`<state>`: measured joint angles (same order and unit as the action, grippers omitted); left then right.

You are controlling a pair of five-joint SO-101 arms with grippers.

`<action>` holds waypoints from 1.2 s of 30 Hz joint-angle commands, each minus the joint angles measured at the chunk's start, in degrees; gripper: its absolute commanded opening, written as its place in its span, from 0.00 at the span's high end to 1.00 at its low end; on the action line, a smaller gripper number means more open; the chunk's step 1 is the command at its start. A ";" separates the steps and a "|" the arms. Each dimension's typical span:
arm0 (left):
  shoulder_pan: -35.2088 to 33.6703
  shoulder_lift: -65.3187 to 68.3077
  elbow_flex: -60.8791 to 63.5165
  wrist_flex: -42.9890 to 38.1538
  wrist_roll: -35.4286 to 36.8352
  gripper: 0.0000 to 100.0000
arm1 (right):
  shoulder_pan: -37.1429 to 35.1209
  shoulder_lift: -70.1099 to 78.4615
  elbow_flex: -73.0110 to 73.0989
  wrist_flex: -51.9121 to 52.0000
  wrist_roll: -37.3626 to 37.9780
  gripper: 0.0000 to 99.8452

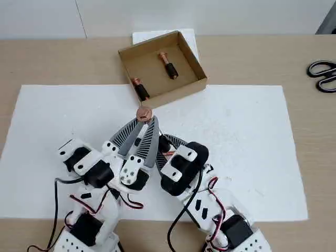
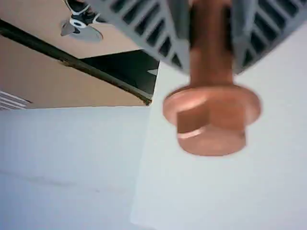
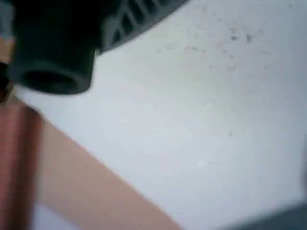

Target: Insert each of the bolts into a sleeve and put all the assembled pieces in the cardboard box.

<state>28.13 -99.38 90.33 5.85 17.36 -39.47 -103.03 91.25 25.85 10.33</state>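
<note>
My left gripper [image 1: 145, 122] is shut on a copper bolt [image 1: 144, 114], whose hexagonal head [image 2: 211, 120] sticks out past the grey fingers [image 2: 144, 28], just in front of the cardboard box [image 1: 181, 93]. Close beside it, my right gripper [image 1: 164, 144] is shut on a black sleeve [image 3: 53, 57], whose open end shows in the right wrist view. The sleeve sits to the right of the bolt, apart from its head. Two assembled pieces [image 1: 168, 64] [image 1: 140, 89] lie inside the box.
A large white sheet [image 1: 252, 147] covers the table under both arms. Black-handled scissors [image 1: 323, 76] lie at the far right edge. A second white sheet [image 1: 191, 39] peeks out behind the box.
</note>
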 commanded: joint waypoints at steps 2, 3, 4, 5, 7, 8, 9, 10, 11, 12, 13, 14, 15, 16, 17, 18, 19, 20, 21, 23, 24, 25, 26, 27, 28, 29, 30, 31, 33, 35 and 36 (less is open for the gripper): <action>-0.26 -0.70 -0.31 -1.49 -0.26 0.99 | -0.22 -0.92 0.79 -5.23 0.35 0.99; -0.26 -0.70 -0.31 -1.49 -0.26 0.99 | -0.13 -0.92 1.41 -5.58 0.35 0.99; -0.26 -0.70 -0.31 -1.49 -0.26 0.99 | -0.13 -0.92 1.85 -5.76 0.35 0.99; -0.35 -0.70 -0.31 -1.49 -0.26 0.99 | 0.04 -0.92 2.29 -5.93 0.35 0.99; -0.35 -0.70 -0.31 -1.49 -0.35 0.99 | 0.84 -0.92 2.46 -6.02 0.26 0.99; -0.35 -0.70 -0.40 -1.49 -0.35 0.99 | 1.36 -0.92 2.64 -6.02 0.26 0.99; -0.35 -0.70 -0.40 -1.49 -0.35 0.99 | 2.07 -0.92 3.25 -6.29 0.18 0.99; -0.35 -0.70 -0.40 -1.49 -0.35 0.99 | 2.68 -0.92 4.40 -7.43 0.18 0.99; -0.35 -0.70 -0.40 -1.49 -0.35 0.99 | 3.38 -0.92 5.27 -8.66 0.00 0.99; -0.35 -0.70 -0.40 -1.49 -0.35 0.99 | 4.00 -0.92 5.27 -10.07 -0.97 0.99; -0.35 -0.70 -0.40 -1.49 -0.35 0.99 | 4.70 -0.92 5.19 -11.03 -2.46 0.99; -0.35 -0.70 -0.40 -1.49 -0.35 0.99 | 5.23 -0.92 5.19 -11.30 -3.60 0.99; -0.35 -0.70 -0.40 -1.49 -0.35 0.99 | 5.85 -0.92 5.19 -11.38 -4.31 0.99; -0.35 -0.70 -0.40 -1.49 -0.35 0.99 | 6.55 -0.92 5.19 -11.38 -4.75 0.99; -0.35 -0.70 -0.40 -1.49 -0.35 0.99 | 6.99 -0.92 5.19 -11.38 -4.84 0.99; -0.35 -0.70 -0.40 -1.49 -0.35 0.99 | 7.16 -0.92 5.19 -11.38 -4.84 0.99; -0.35 -0.70 -0.40 -1.49 -0.35 0.99 | 7.16 -0.92 5.19 -11.38 -4.84 0.99; -0.35 -0.70 -0.40 -1.58 -0.35 0.99 | 6.64 -0.92 5.19 -11.38 -4.92 0.99; -0.35 -0.70 -0.40 -1.67 -0.35 0.99 | 6.11 -0.92 5.10 -11.38 -4.92 0.99; -0.35 -0.70 -0.57 -1.85 -0.35 0.99 | 5.32 -0.92 5.10 -11.30 -4.84 1.00; -0.35 -0.70 -0.66 -1.85 -0.44 0.99 | 5.05 -0.92 5.10 -11.30 -4.84 1.00; -0.35 -0.70 -0.84 -1.85 -0.44 0.99 | 4.97 -0.92 5.10 -11.21 -4.84 1.00; -0.35 -0.70 -1.27 -1.85 -0.53 0.99 | 4.79 -0.92 5.10 -10.42 -4.84 1.00; -0.35 -0.70 -1.80 -1.85 -1.05 0.99 | 4.53 -0.92 5.10 -9.45 -4.84 1.00; -0.35 -0.70 -2.51 -1.85 -2.29 0.99 | 4.26 -0.92 5.01 -8.75 -4.84 1.00; -0.35 -0.62 -3.12 -1.85 -3.87 0.99 | 4.26 -0.92 4.75 -8.57 -4.84 1.00; -0.35 -0.62 -3.21 -1.85 -5.63 0.99 | 4.26 -0.92 4.66 -8.66 -4.84 1.00; -0.35 -0.62 -3.21 -1.85 -7.38 0.99 | 4.26 -0.92 4.66 -8.48 -4.84 1.00; -0.35 -0.62 -3.30 -1.85 -9.76 0.99 | 4.09 -0.92 4.75 -8.31 -4.92 1.00; -0.35 -0.62 -3.30 -1.85 -10.29 0.99 | 4.09 -0.92 4.66 -8.31 -4.92 1.00; -0.35 -0.62 -3.30 -1.85 -10.37 0.99 | 3.82 -0.92 4.66 -8.31 -4.92 1.00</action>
<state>28.13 -99.38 90.24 5.67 7.96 -34.99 -103.12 96.00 17.41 5.93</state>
